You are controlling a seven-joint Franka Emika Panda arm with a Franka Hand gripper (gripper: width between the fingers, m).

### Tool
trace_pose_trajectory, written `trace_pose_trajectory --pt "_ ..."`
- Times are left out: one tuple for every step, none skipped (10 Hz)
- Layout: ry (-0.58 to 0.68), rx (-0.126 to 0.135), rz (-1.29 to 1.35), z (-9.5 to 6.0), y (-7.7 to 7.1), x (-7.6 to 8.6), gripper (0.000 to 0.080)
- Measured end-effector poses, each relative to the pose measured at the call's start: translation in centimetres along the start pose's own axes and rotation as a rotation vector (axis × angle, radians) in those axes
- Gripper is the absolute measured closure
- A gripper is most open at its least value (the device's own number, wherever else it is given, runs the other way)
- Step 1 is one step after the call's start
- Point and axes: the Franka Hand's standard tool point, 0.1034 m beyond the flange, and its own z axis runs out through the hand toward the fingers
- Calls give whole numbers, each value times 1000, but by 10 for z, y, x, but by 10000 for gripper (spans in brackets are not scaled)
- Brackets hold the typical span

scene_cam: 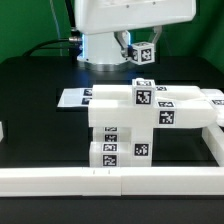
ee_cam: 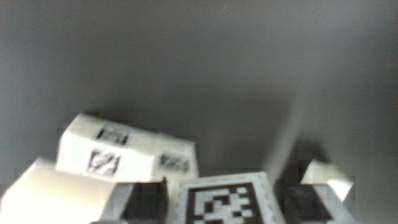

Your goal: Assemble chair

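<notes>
Chair [scene_cam: 140, 115]: partly stacked, near the rail [scene_cam: 110, 180].
Gripper [scene_cam: 141, 50]: clenched on a tagged piece [scene_cam: 143, 53], far side.
Left: fit that piece.

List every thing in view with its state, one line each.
claw: raised behind the chair parts, shut on a small tagged block.
chair parts: resting on the table, stacked together.
marker board: flat on the table.
border rail: lying along the table's front.
</notes>
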Motion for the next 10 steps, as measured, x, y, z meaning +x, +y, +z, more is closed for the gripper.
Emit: trace_pose_trajectory --pt "-5 -2 -5 1 4 4 515" --pt "-9 1 -6 1 1 1 515" --pt "-9 0 -5 2 1 0 515" --pt "-9 0 -5 2 2 0 515" --pt "-9 0 -4 2 2 0 515" --pt "-11 -1 -7 3 2 1 515" --pt "-16 -13 -20 7 5 8 515" --pt "-16 -28 -34 9 9 18 515" --pt "-17 -31 -43 9 12 23 515" --pt "-23 -34 -53 11 18 25 515"
